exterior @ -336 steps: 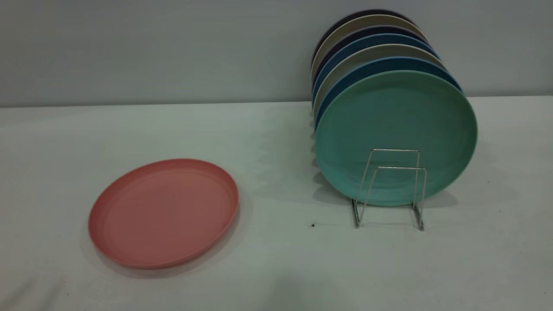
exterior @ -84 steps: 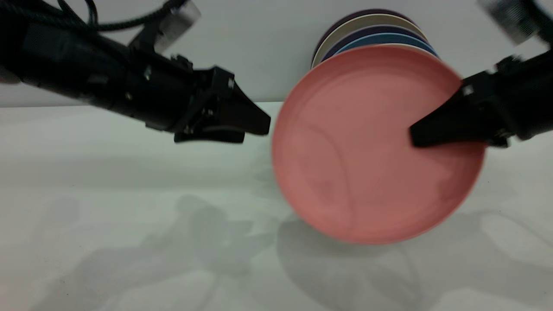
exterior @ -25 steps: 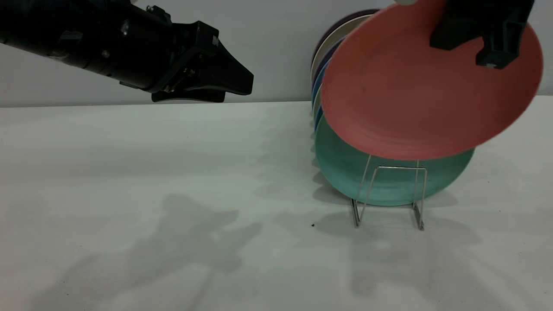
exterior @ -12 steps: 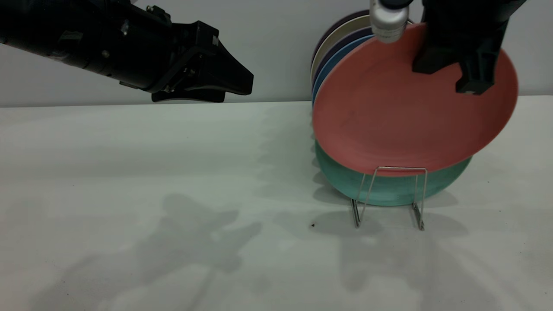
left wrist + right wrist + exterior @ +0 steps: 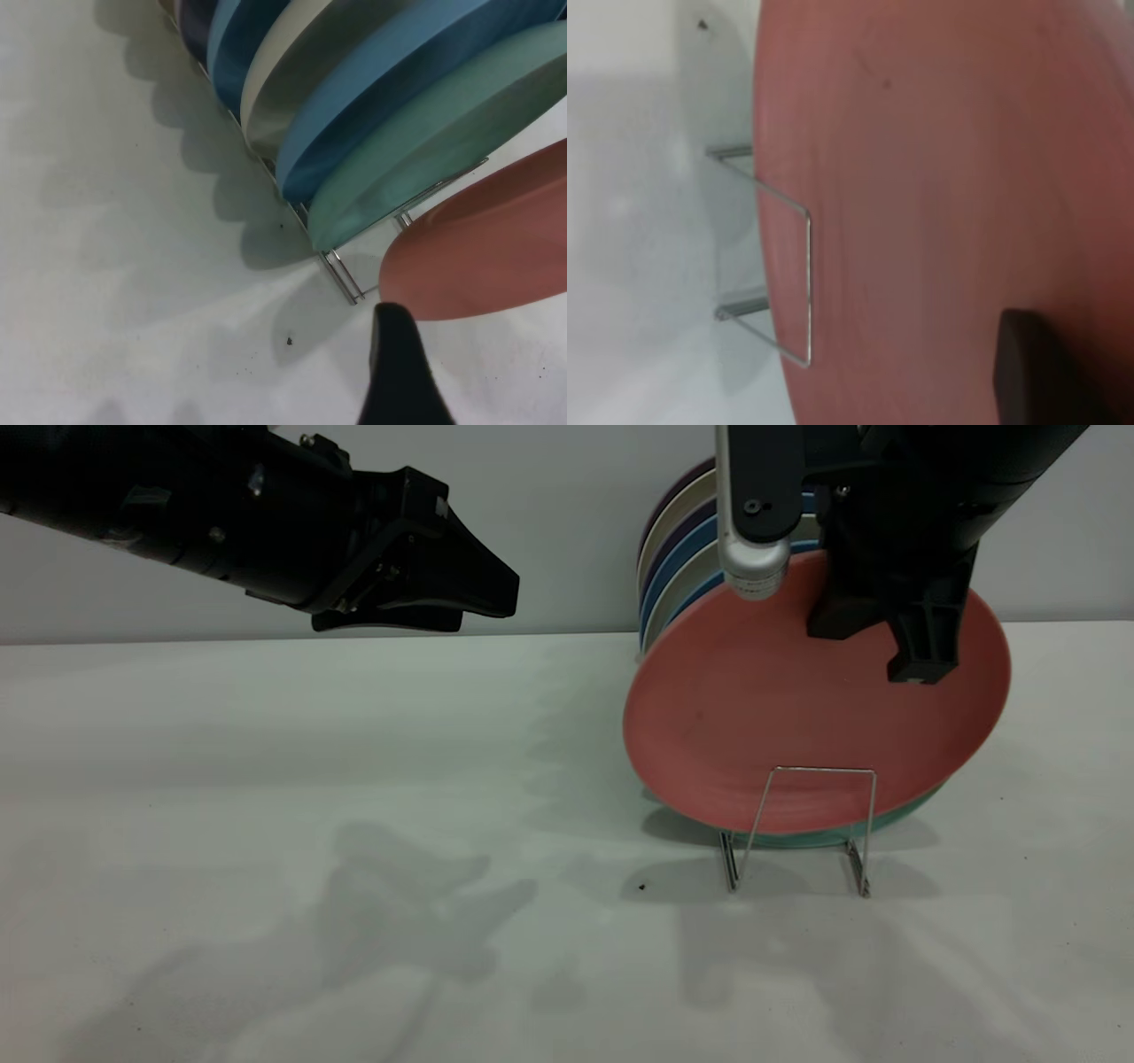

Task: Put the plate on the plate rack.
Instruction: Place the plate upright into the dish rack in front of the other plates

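Observation:
My right gripper (image 5: 886,638) comes down from above and is shut on the upper rim of the salmon-pink plate (image 5: 780,708). The plate stands nearly upright, tilted a little, with its lower edge down behind the front loop of the wire plate rack (image 5: 819,769) and in front of the teal-green plate (image 5: 797,838). I cannot tell whether it touches the rack base. The right wrist view shows the plate (image 5: 948,177), the loop (image 5: 808,266) and one dark finger (image 5: 1036,372). My left gripper (image 5: 487,609) hangs open and empty at upper left, well clear.
Several plates in blue, cream and dark purple (image 5: 682,549) fill the rack behind the teal one. The left wrist view shows the teal plate (image 5: 425,150), the rack base (image 5: 341,270) and the pink plate's edge (image 5: 487,257). A grey wall stands behind the white table (image 5: 354,779).
The right gripper has lowered the pink plate from above the rack down into the front slot, covering most of the teal plate. The left arm has come down into view.

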Tool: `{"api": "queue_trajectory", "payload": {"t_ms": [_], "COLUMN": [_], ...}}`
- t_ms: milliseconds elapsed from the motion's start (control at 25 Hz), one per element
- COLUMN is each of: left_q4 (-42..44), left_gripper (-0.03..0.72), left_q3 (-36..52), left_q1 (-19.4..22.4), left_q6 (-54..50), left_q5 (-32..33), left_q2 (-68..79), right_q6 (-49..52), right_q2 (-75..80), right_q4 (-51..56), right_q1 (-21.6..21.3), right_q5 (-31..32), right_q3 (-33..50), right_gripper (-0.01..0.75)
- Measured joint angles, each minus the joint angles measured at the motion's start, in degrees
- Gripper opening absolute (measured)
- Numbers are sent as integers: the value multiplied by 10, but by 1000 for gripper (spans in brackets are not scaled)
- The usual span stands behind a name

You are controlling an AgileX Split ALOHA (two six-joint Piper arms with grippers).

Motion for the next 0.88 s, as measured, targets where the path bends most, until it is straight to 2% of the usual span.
{"api": "queue_trajectory", "payload": {"t_ms": [720,880], "left_q4": [-1,-1], "left_gripper": [487,487], "left_q3": [0,0], "left_q1": [0,0], "left_q6": [2,2], "left_q5": [0,0], "left_q2": [0,0], "right_q6": [-3,-3], "right_q2": [5,7], "right_q4": [-14,-14], "right_q1": [0,0], "right_q5": [1,2], "right_q3": [-1,-4], "right_gripper": [177,221]}}
